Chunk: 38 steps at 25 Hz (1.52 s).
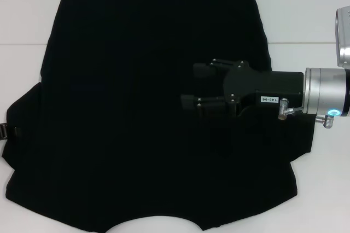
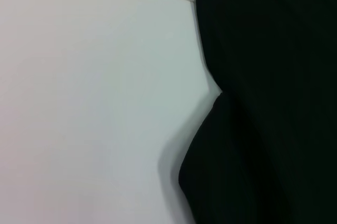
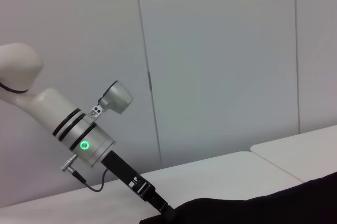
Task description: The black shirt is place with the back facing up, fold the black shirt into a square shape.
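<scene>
We are looking down at the shirt [image 1: 142, 107] lying spread across a white table [image 1: 22, 14], plain black side up, no lettering showing. It is covering most of the surface in the head view, reaching from the far edge of the picture to the near one, with sleeves sticking out at both sides near us. A thin seam is running across the table on either side of the cloth, as if two tabletops are meeting there.

Our right gripper [image 1: 188, 87] is hanging over the right half of the shirt, pointing toward the left, its two black fingers [image 1: 203, 70] standing apart with nothing between them. Whether they are touching the cloth we are not able to tell, black over black.

Our left gripper [image 1: 7, 130] is barely showing at the left edge of the head view, beside the left sleeve. In the right wrist view its tip [image 3: 167, 212] is meeting the raised edge of the shirt [image 3: 263, 211], but we cannot tell whether its jaws are clenched or released. The left wrist view is showing only the shirt's edge [image 2: 263, 103] lying on bare white table [image 2: 79, 103], with the seam crossing one corner.

Behind the table, pale grey wall panels [image 3: 221, 61] with narrow vertical joints are closing off the room.
</scene>
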{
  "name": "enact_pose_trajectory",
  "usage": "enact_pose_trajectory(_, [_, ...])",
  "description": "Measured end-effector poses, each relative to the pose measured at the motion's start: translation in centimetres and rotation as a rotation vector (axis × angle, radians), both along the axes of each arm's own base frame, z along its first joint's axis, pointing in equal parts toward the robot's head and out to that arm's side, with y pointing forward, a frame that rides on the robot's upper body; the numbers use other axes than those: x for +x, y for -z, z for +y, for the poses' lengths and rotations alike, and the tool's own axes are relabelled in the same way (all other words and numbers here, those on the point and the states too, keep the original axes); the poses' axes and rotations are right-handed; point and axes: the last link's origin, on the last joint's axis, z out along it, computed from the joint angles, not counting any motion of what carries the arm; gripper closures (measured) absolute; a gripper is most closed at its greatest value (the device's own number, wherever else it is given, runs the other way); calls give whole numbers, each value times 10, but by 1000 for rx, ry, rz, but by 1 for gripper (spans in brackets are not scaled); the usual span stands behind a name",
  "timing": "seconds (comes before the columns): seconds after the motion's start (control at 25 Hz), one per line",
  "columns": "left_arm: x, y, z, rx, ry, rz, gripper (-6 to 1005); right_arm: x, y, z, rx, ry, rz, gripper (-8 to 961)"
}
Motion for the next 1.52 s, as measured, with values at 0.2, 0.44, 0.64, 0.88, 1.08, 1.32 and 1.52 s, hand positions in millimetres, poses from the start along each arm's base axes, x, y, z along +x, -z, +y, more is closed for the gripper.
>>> enact_pose_trajectory(0.2, [0, 1, 0, -3, 7, 2, 787, 0, 1, -1, -4, -2, 1, 58])
enact_pose_trajectory(0.44, [-1, -2, 2, 14, 5, 9, 974, -2, 1, 0, -2, -5, 8, 58])
enact_pose_trajectory(0.64, [-4, -2, -1, 19, -2, 9, 1001, -3, 2, 0, 2, -4, 16, 59])
enact_pose_trajectory(0.88, [-15, -12, -9, 76, -35, -7, 1002, -4, 3, 0, 3, -2, 26, 59])
enact_pose_trajectory(1.08, [-23, -16, -18, 104, -58, -20, 1001, -5, 3, 1, 5, -3, 25, 60])
enact_pose_trajectory(1.32, [-27, -17, -23, 116, -68, -28, 1001, -9, 4, 2, 0, -4, 28, 61])
enact_pose_trajectory(1.52, [-30, -20, -27, 151, -79, -43, 999, -11, 4, 3, -2, -6, 29, 61])
